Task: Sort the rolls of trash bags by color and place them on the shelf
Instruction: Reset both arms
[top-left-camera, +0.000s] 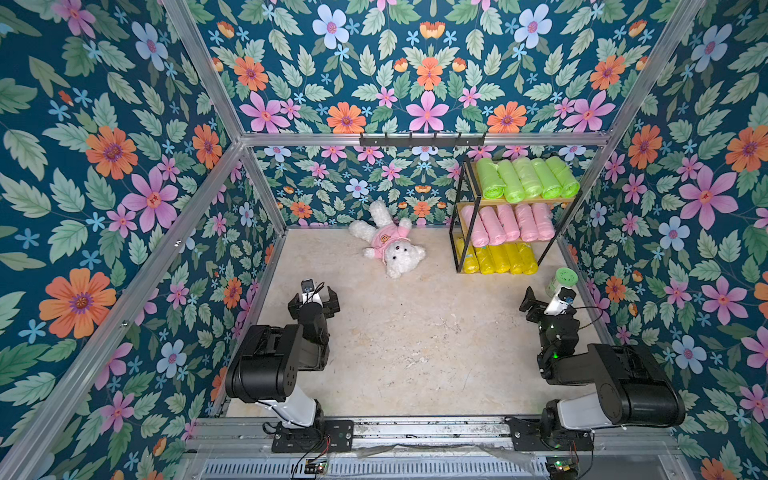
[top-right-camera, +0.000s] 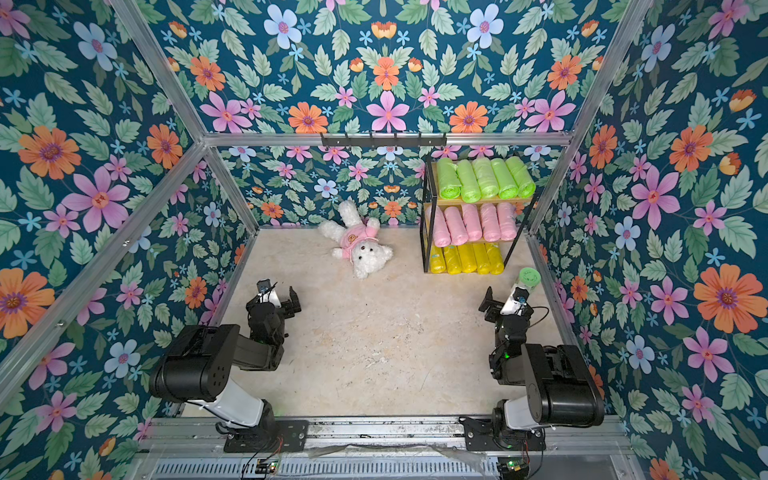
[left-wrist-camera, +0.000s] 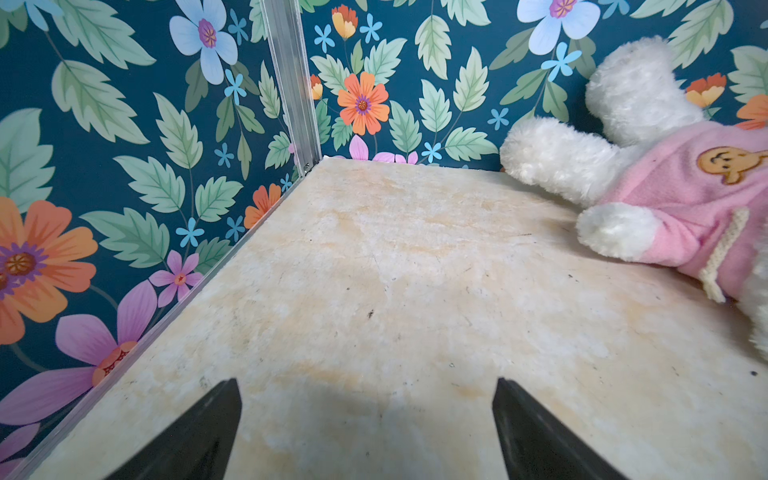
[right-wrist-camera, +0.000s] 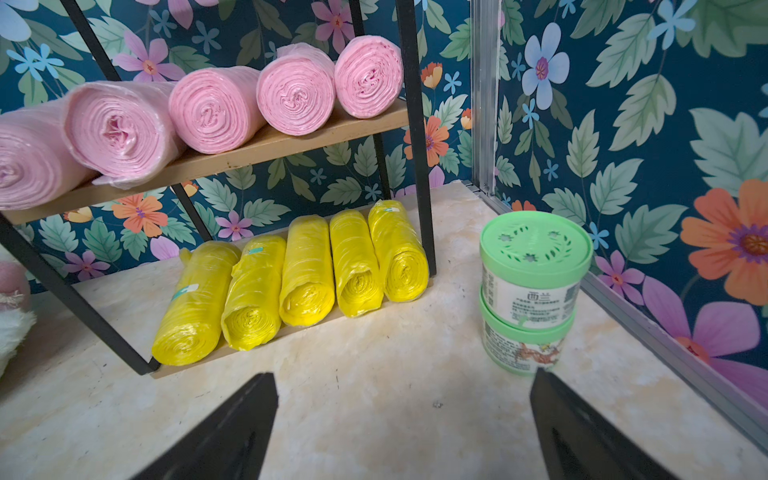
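Rolls (right-wrist-camera: 307, 270) lie on the shelf (right-wrist-camera: 291, 141), ends facing the wide-spread, empty right gripper (right-wrist-camera: 403, 374); jar (right-wrist-camera: 532, 291) just ahead; left gripper (left-wrist-camera: 366, 380) gapes too.

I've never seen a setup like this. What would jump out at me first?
The shelf in the far right corner, with lime green rolls on top, pink rolls in the middle and yellow rolls at the bottom. Next, a white teddy bear in a pink top lying left of the shelf, all boxed in by loud flowered wallpaper.
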